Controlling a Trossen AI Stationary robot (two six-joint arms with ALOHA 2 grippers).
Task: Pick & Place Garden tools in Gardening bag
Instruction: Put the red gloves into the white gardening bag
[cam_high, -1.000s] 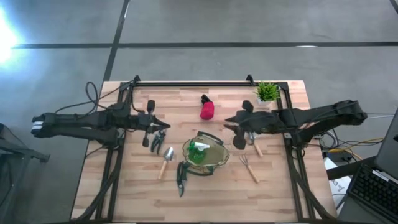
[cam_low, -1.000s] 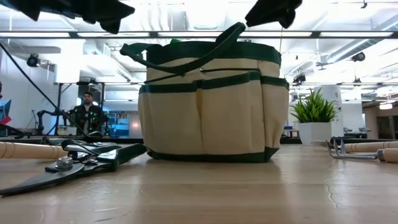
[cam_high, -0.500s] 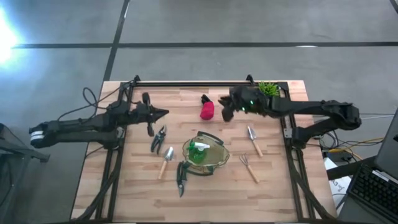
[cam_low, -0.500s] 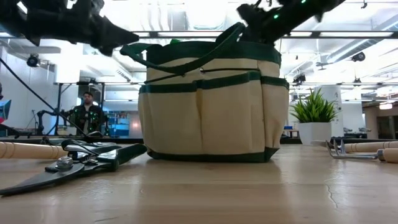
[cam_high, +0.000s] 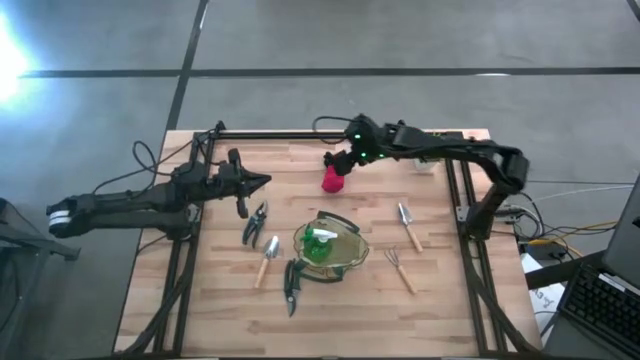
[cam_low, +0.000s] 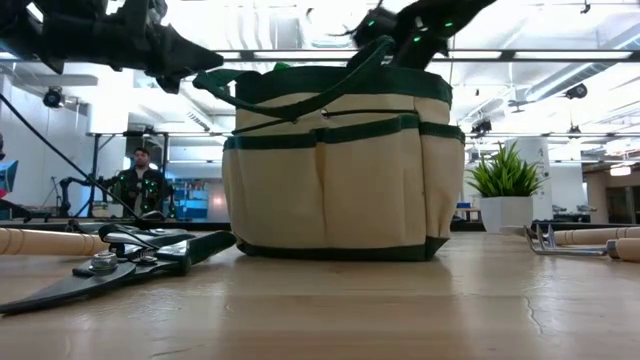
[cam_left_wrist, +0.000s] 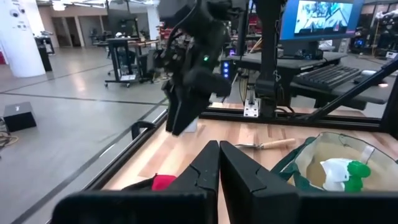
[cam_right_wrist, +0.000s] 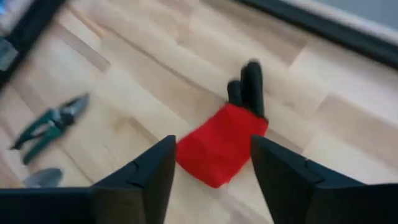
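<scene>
The red-and-black piece (cam_high: 333, 178) (cam_right_wrist: 221, 144) lies flat on the wood near the table's far edge. My right gripper (cam_high: 345, 160) (cam_right_wrist: 211, 180) hovers half open well above it, touching nothing. The olive-tan gardening bag (cam_high: 345, 262) (cam_low: 340, 165) stands at the table's middle with a green spray bottle (cam_high: 318, 245) inside. My left gripper (cam_high: 258, 181) (cam_left_wrist: 217, 168) is shut and empty, held level above the table's left part. Green-handled shears (cam_high: 253, 224) and a trowel (cam_high: 267, 258) lie left of the bag.
Black pruning shears (cam_high: 291, 285) lie at the bag's near left. A second trowel (cam_high: 408, 225) and a wood-handled rake (cam_high: 398, 268) lie right of the bag. A potted plant (cam_low: 503, 175) stands at the far right. A black frame rail (cam_high: 300, 133) runs along the far edge.
My right gripper has swung from right of the bag toward the table's far edge and left, sinking and rolling, and now hangs over the red-and-black piece. My left gripper drifted a little toward the far edge early on, then kept still. Nothing on the table has moved.
</scene>
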